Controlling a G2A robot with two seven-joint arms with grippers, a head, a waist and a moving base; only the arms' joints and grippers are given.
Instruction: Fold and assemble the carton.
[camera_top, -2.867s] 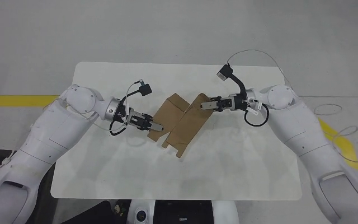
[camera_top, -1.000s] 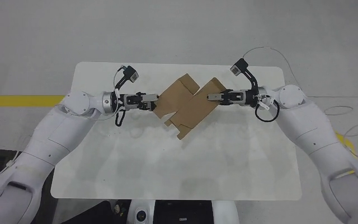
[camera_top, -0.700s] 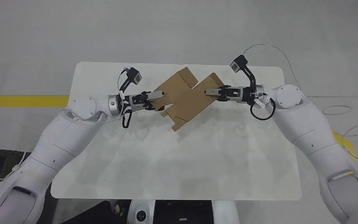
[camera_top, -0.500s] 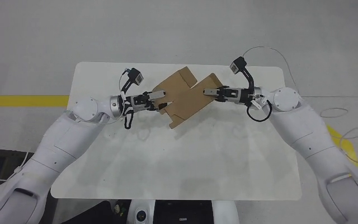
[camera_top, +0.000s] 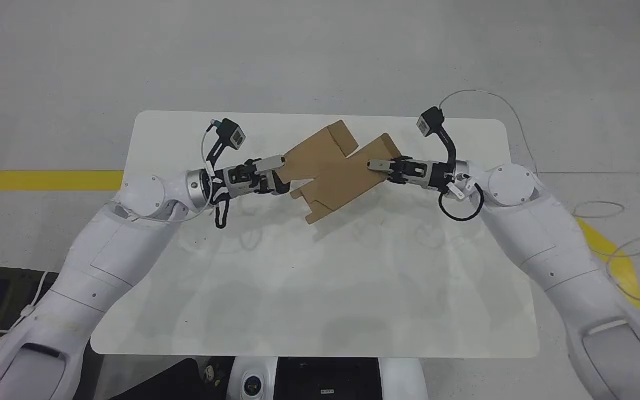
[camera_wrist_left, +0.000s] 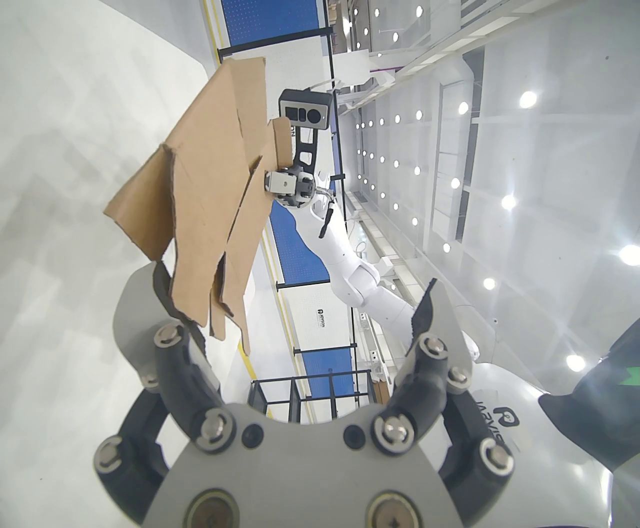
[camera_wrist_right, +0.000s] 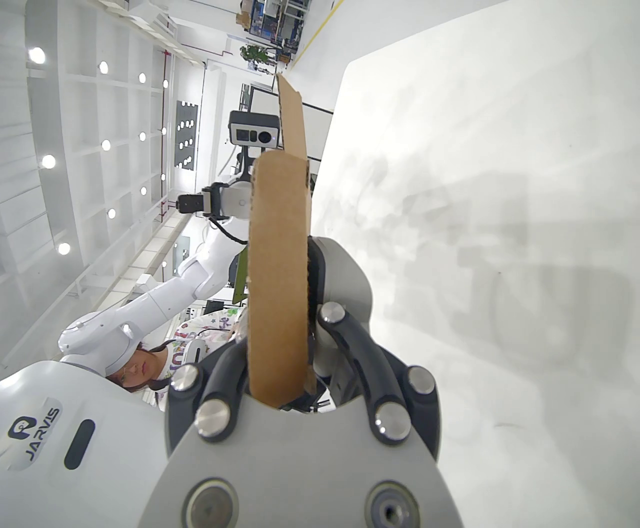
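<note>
Over the desk's (camera_top: 300, 300) far half the carton (camera_top: 330, 178) hangs in the air btw my two arms, a mostly flat blank w/ creased panels, no box shape yet. I'd judge the job early: squaring up, flaps & closing all left. R tool (camera_top: 376, 165) is clamped on one flap edge. L tool (camera_wrist_left: 292, 287) gapes wide, gripping nothing, one finger (camera_wrist_left: 140, 310) just beside the opposite corner. Floor (camera_top: 300, 50) around is pale grey w/ a yellow line (camera_top: 50, 180); desk top is white & smooth.

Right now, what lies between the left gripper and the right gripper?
The carton, in the top view: the right gripper is shut on one end, the open left gripper is at the other.
</note>
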